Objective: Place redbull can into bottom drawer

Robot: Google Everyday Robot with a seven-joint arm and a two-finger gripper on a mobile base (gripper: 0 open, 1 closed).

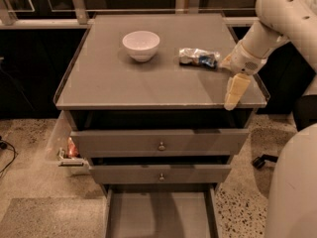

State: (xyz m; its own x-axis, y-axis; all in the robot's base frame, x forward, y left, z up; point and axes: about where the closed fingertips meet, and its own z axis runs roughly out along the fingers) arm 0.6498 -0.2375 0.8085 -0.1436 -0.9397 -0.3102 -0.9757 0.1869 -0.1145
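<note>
The redbull can (pixel 199 57) lies on its side on the grey cabinet top (pixel 124 83), right of the white bowl (pixel 141 44). It is silver and blue with a wrinkled surface. My gripper (pixel 235 90) hangs over the right front part of the top, a little right of and in front of the can, pointing down and not touching it. The bottom drawer (pixel 161 214) is pulled out at the bottom of the view, a flat grey tray with low side walls and nothing in it.
Two grey drawers with round knobs, the upper (pixel 161 146) and the middle (pixel 161 176), stand slightly open above the bottom one. A small object (pixel 69 152) sits on the floor left of the cabinet. A chair base (pixel 262 160) is at the right.
</note>
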